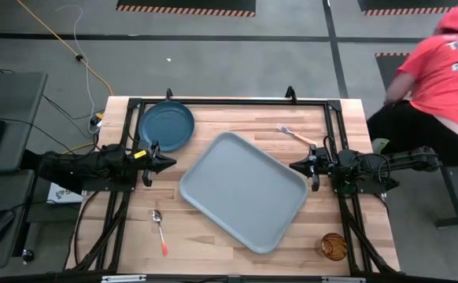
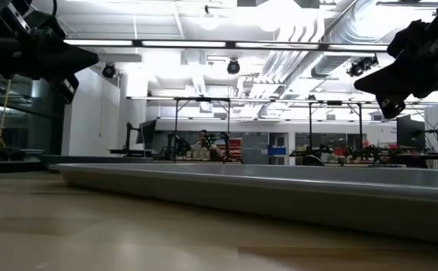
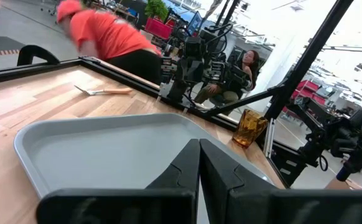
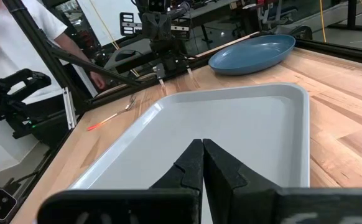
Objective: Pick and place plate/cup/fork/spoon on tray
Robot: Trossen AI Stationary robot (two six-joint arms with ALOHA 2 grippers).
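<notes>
The grey-blue tray (image 1: 243, 191) lies slantwise in the middle of the table, nothing on it. The teal plate (image 1: 166, 126) rests at the far left. The fork (image 1: 296, 135) lies at the far right, the red-handled spoon (image 1: 160, 231) near the front left, the amber cup (image 1: 333, 246) at the front right corner. My left gripper (image 1: 170, 162) is shut and empty, raised at the tray's left side. My right gripper (image 1: 293, 167) is shut and empty, raised at the tray's right side. The tray also shows in both wrist views (image 3: 106, 149) (image 4: 231, 130).
A black frame (image 1: 229, 101) runs around the table's back and sides. A person in a red shirt (image 1: 449, 63) bends beside the table's far right. Bare wood lies between the tray and the front edge.
</notes>
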